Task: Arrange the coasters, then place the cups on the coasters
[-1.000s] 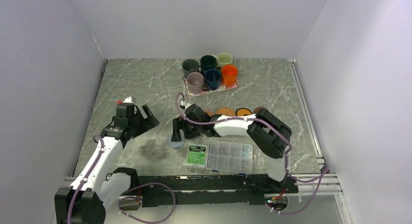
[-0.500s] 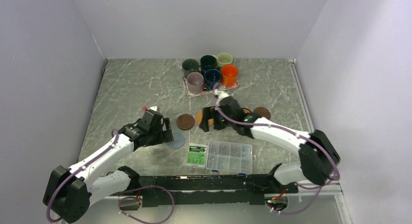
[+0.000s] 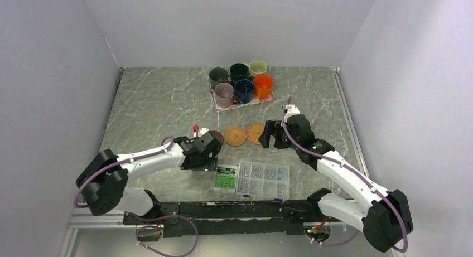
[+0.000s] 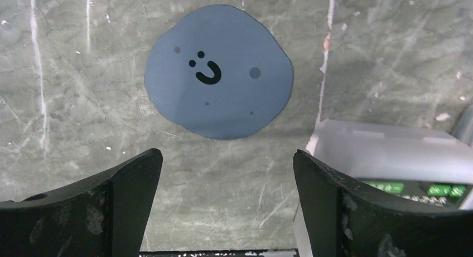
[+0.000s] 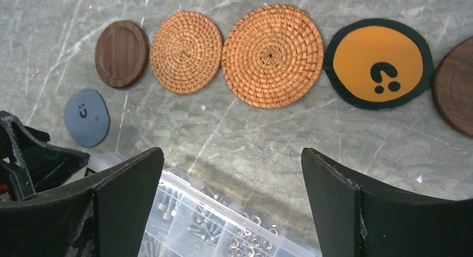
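1. Coaster row on the marble table (image 3: pixel 156 101), read left to right from the right wrist: dark brown coaster (image 5: pixel 121 53), woven tan coaster (image 5: pixel 186 52), second woven tan coaster (image 5: pixel 272 55), black-and-orange coaster (image 5: pixel 379 63), second dark brown coaster (image 5: pixel 454 92) cut by the frame edge.
2. All flat, each just beside its neighbour.
3. Light blue coaster (image 4: pixel 218 71): flat, off the row, on the side nearer the arm bases, near a corner of the screw box (image 3: pixel 263 179). Carries a small black smiley mark.
4. Cups: all six upright on the floral tray (image 3: pixel 245 105) at the far side, well apart from the row.
   - Back row: dark grey-green cup (image 3: pixel 218 76), dark teal cup (image 3: pixel 239 71), pale green-cream cup (image 3: pixel 257 67).
   - Front row: mauve-grey cup (image 3: pixel 223 93), navy cup (image 3: pixel 244 90), orange cup (image 3: pixel 263 85).
5. Left gripper (image 4: pixel 226 162): hangs over the table with the light blue coaster just ahead of it, fingers spread wide, nothing between them.
6. Right gripper (image 5: pixel 231 156): hangs over bare table between the row and the screw box, fingers spread wide, nothing held.
7. Screw box: clear, green label at its left end, near the table's near edge between the two arms.
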